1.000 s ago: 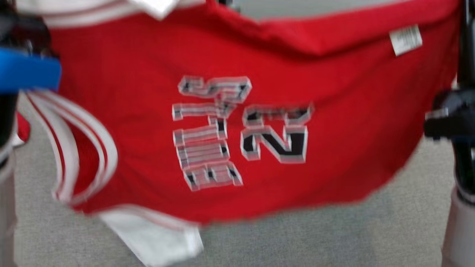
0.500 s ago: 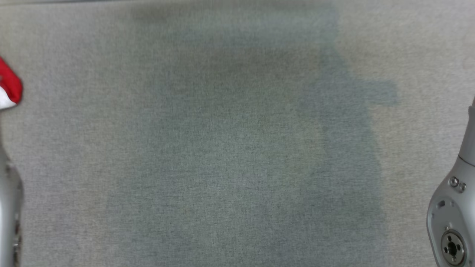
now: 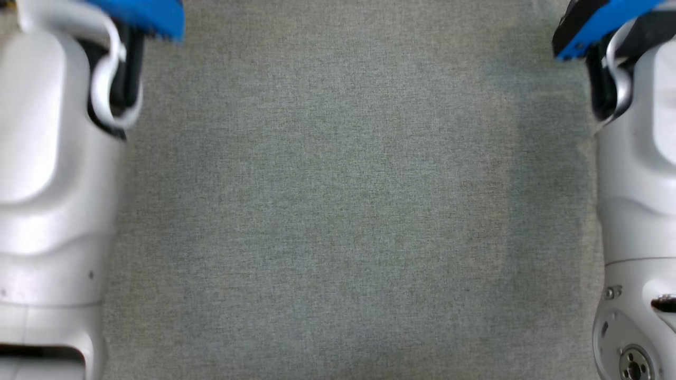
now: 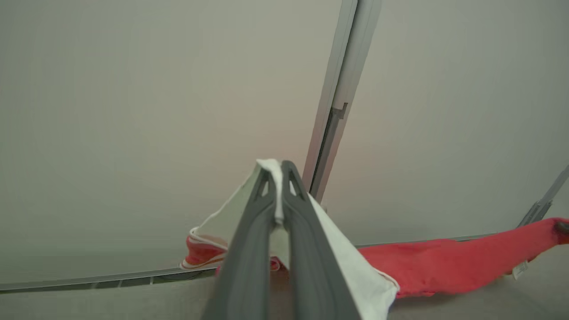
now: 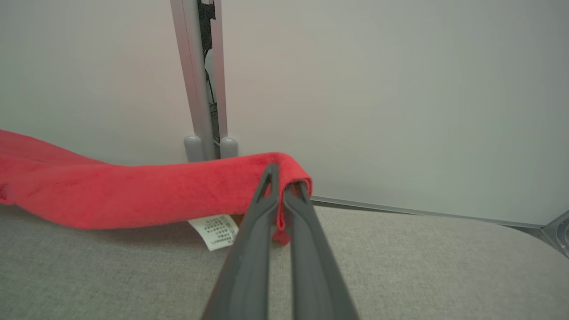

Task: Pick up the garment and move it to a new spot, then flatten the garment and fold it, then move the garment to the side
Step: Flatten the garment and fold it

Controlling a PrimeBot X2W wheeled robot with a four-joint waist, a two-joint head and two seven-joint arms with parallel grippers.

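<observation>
The garment (image 4: 444,266) is a red jersey with white trim. In the left wrist view my left gripper (image 4: 278,171) is shut on a white-edged corner of it, and the red cloth stretches away to the right, low over the grey surface. My right gripper (image 5: 284,182) is shut on a folded red edge of the garment (image 5: 133,195), with a white label (image 5: 215,231) hanging just beneath. In the head view my two pale forearms, left (image 3: 53,184) and right (image 3: 639,184), reach up past the top edge.
A grey fabric surface (image 3: 338,211) lies between the arms. Behind the garment stand pale wall panels joined by a metal post (image 5: 200,89), with a metal rail (image 5: 422,213) along the surface's far edge.
My arms have swung forward and down: a second ago the red garment hung spread across the head view, and now that view has both forearms over bare grey surface. Both grips are unchanged.
</observation>
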